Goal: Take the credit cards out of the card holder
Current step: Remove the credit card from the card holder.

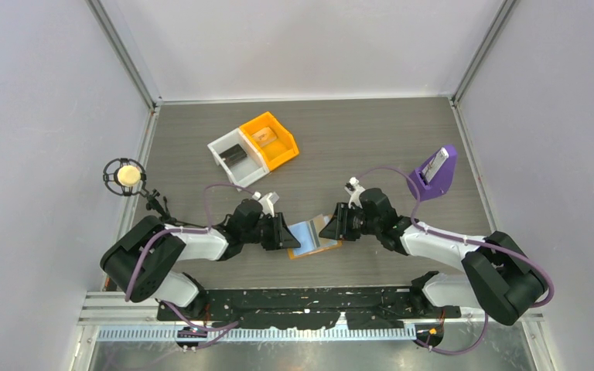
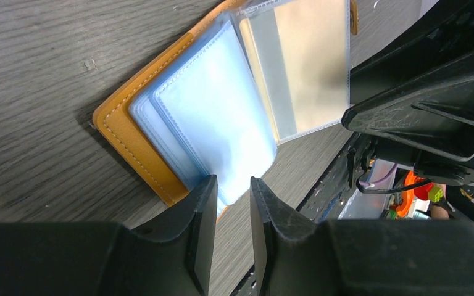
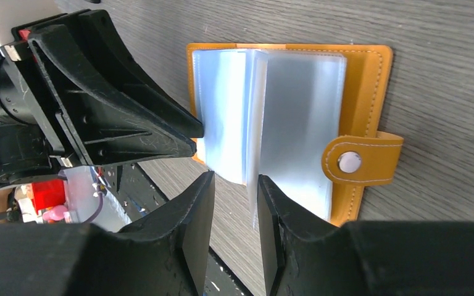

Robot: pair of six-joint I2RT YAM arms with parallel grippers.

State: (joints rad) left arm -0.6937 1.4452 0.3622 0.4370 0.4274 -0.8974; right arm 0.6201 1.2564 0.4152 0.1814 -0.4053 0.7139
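The card holder (image 1: pixel 315 239) is lying spread flat on the table (image 1: pixel 371 139) directly between the 2 grippers, its orange cover facing down and its pale blue pocket panels (image 2: pixel 216 117) facing up. The left gripper (image 2: pixel 233 185) is hanging low over 1 edge of it, its 2 fingers (image 2: pixel 200 213) standing a narrow gap apart; a corner of a blue panel is lying in that gap beside 1 fingertip, with bare table showing past it, so the jaws are not meeting and nothing is looking clamped. The right gripper (image 3: pixel 236 182) is facing it from the opposite edge, its tips close to the left gripper's tips; its fingers (image 3: pixel 274 216) are likewise parted by a slim gap, and a clear leaf (image 3: pixel 254 111) is standing upright from the holder's spine and running down toward that gap, which is looking wider than the leaf. Just ahead of the right gripper and off to 1 side, the holder's orange strap (image 3: pixel 370 148) is lying flat with its metal snap (image 3: pixel 349 162) facing up. A pale tan surface is showing through a clear sleeve (image 2: pixel 302 61) just ahead of the left gripper; whether it is a card I cannot tell. Well beyond the left gripper, a white bin (image 1: pixel 236 158) and an orange bin (image 1: pixel 271 139) are sitting side by side and touching; well beyond the right gripper, toward the table's far corner, a purple stand (image 1: pixel 433 174) is sitting.
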